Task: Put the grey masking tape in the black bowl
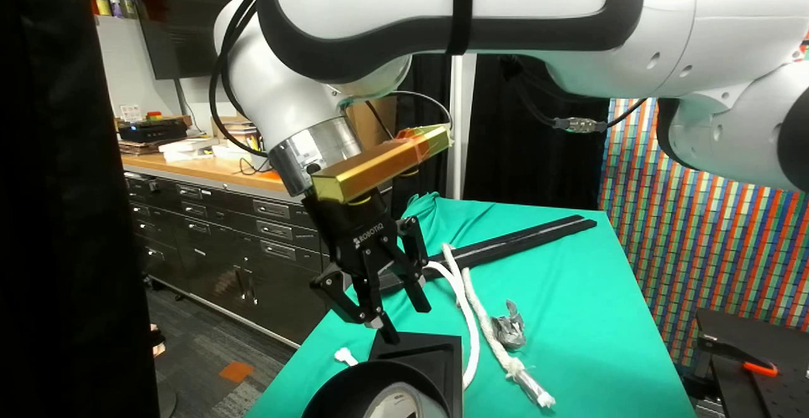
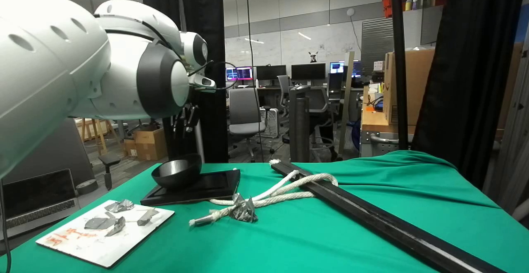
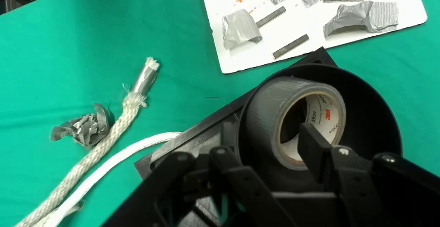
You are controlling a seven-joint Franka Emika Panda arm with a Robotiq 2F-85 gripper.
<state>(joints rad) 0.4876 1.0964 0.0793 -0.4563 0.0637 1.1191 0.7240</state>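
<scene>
The grey masking tape [image 3: 264,113] lies tilted inside the black bowl [image 3: 376,117] in the wrist view, its white core facing up. In an exterior view, the tape [image 1: 395,398] also shows inside the bowl [image 1: 341,393], cut by the lower frame edge. In an exterior view, the bowl [image 2: 175,176] looks tilted on a black tray; the tape is not clearly visible there. My gripper [image 1: 406,322] is open and empty, above and apart from the bowl. In the wrist view, the gripper's [image 3: 264,132] fingers overlap the bowl and tape, one finger in front of the tape's core.
The black tray [image 2: 219,184] lies under the bowl. A white square board [image 2: 136,240] holds grey tape scraps. White rope [image 2: 289,196], a crumpled grey scrap [image 1: 509,329] and a long black stick [image 2: 372,215] lie on the green cloth [image 2: 289,244].
</scene>
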